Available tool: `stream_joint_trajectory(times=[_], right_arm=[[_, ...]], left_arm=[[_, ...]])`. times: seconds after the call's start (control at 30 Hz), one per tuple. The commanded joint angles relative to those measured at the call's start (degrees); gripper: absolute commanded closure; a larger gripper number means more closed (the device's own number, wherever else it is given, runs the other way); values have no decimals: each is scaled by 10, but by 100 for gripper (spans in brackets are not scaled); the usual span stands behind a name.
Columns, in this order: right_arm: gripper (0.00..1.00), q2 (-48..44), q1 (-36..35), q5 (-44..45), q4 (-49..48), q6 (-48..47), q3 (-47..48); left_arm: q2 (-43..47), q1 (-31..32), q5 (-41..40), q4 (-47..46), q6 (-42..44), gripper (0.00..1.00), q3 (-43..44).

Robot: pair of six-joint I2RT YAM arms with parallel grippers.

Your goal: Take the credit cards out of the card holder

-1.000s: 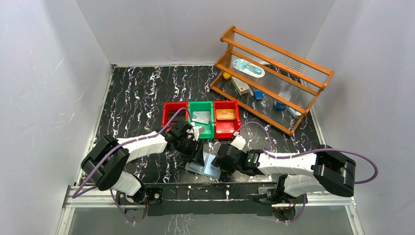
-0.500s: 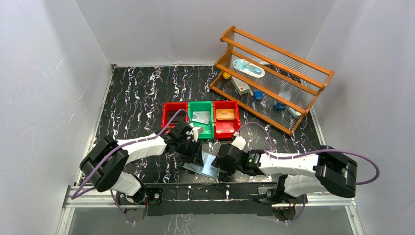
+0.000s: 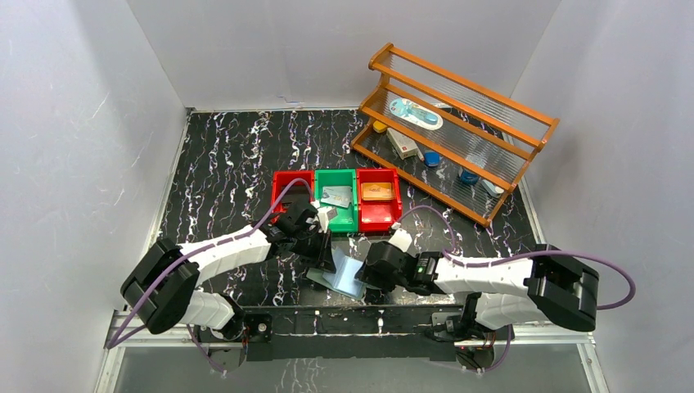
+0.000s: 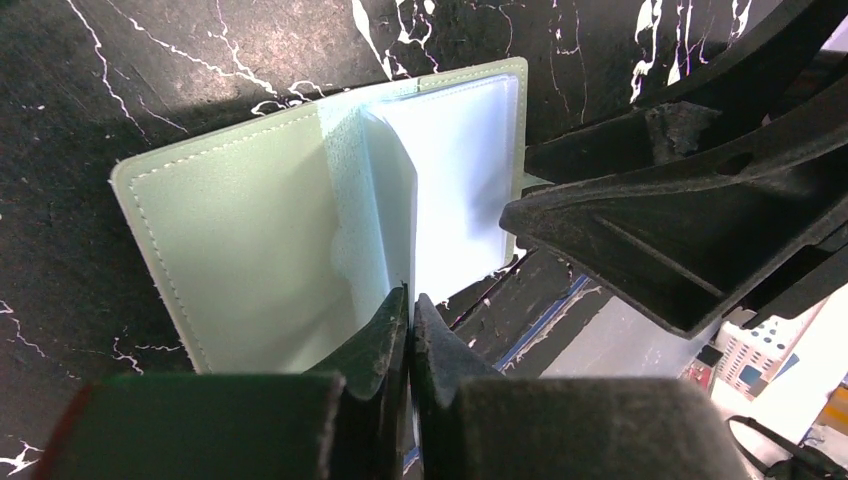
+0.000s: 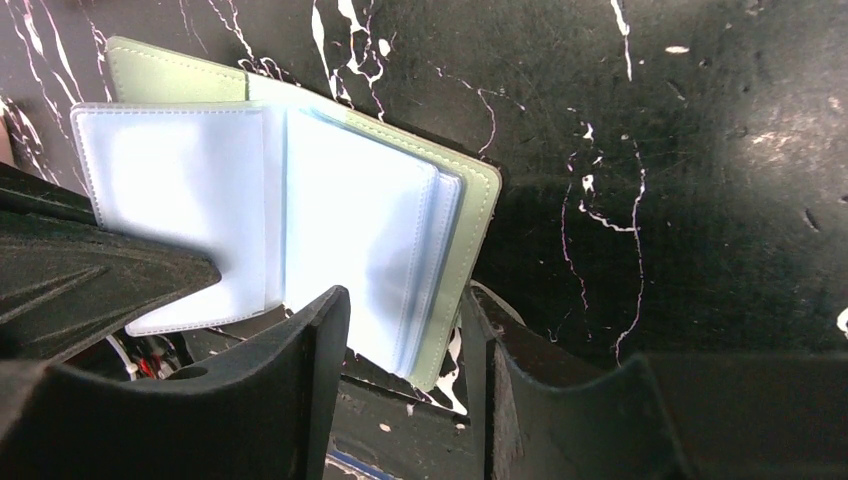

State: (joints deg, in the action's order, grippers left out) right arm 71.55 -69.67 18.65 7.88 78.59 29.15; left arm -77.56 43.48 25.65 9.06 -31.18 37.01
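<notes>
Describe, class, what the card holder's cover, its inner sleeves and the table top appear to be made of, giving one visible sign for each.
Card holder cover: probably faux leather, matte sage green, with a stitched seam along its edge.
Inner sleeves: soft clear plastic, pale blue and glossy; they bend and let light through.
Table top: a black, white-veined marble look, slightly shiny; possibly only a printed surface.

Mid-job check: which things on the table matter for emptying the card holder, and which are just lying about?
Belongs to the job:
card holder, open on the table
silvery card in green bin
tan card in red bin
left gripper, shut on a sleeve
right gripper, astride the holder's edge

Lying about:
wooden rack and the items on it
</notes>
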Motion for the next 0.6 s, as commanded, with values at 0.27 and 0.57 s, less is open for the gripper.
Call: stream_joint_trajectory(times=[0.27, 0.57], right_arm=[[47, -44, 2, -7, -43, -16, -7], [47, -6, 2, -8, 12, 8, 12]], left_arm=[[19, 2, -11, -15, -29, 100, -26], [34, 3, -41, -21, -52, 100, -44]])
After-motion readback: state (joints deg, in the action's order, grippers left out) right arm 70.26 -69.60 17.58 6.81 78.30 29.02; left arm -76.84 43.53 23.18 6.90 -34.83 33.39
